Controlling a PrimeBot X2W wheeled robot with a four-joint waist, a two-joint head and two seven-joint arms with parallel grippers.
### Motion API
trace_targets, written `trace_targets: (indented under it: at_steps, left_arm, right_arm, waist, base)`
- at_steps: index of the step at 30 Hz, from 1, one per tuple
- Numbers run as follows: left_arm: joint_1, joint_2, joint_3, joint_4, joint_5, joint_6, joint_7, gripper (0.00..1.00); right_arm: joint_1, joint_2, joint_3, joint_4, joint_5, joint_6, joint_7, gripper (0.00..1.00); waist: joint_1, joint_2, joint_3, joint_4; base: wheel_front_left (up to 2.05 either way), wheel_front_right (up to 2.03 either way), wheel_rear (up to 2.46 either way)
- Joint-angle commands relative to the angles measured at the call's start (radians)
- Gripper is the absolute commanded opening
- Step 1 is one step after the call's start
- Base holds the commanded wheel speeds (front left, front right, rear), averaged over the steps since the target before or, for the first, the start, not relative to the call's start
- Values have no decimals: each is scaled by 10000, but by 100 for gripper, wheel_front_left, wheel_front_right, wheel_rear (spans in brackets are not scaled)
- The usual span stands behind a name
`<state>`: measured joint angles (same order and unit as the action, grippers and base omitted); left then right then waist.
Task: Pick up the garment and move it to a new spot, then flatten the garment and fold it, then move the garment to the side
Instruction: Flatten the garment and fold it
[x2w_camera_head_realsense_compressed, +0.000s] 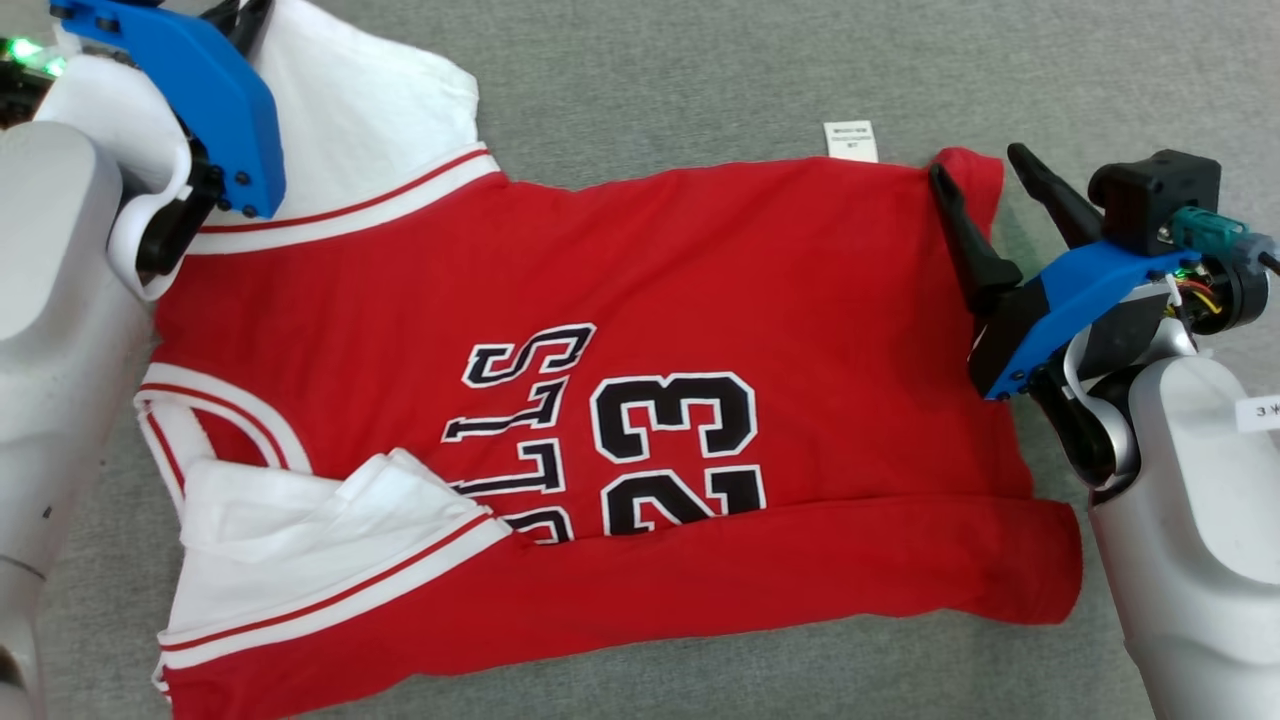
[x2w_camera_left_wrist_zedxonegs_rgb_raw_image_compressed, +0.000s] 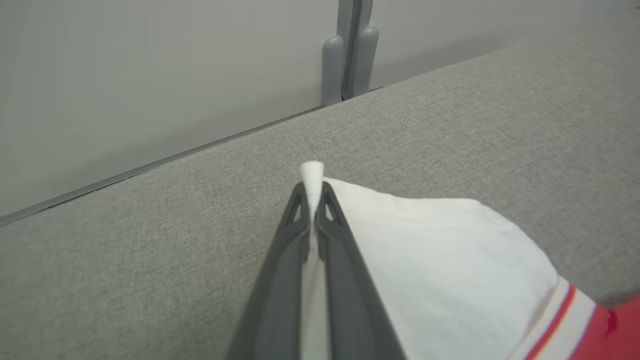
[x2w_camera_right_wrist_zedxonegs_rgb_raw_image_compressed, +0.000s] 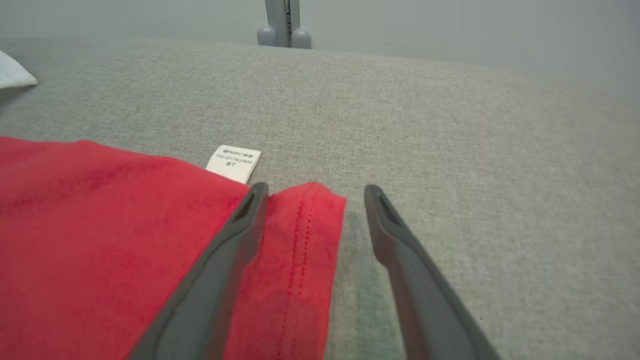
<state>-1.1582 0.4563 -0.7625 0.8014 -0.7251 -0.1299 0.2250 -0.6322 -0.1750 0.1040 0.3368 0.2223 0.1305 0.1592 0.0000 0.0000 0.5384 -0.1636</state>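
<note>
Two grippers, one garment: my left gripper is pinched tight on the edge of the white sleeve of a red cotton basketball jersey, which lies spread across the grey woven-fabric surface; beside its small white label, my right gripper stands wide apart, one finger over the red hem corner, the other over bare grey cloth

grey fabric surface ends at pale wall, grey post.
</note>
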Motion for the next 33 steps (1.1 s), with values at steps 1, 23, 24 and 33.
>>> trace_targets:
  at_steps: [1, 23, 24, 33]
  left_arm:
    - [-238, -37, -113, -54, -57, -3, -136, 0]
    - [275, -158, -736, -601, -999, -3, -2163, 0]
    - [392, -129, -740, -705, -1046, -3, -2258, 0]
    - [1877, 301, -757, -2310, -1355, 225, -2914, 0]
  right_arm:
    - [-198, -82, 0, 190, -35, 6, 97, 100]
    - [-305, -476, -100, 1763, 99, 4, -1006, 0]
    - [-218, -483, -72, 1801, 101, 4, -1141, 0]
    - [526, -929, 297, 1976, 94, 4, -2328, 0]
  waist:
    - [0, 0, 32, 113]
    - [0, 0, -974, 933]
    - [0, 0, -1074, 967]
    - [0, 0, -1713, 1336]
  base:
    - [0, 0, 0]
    - [0, 0, 0]
    - [0, 0, 0]
    - [0, 0, 0]
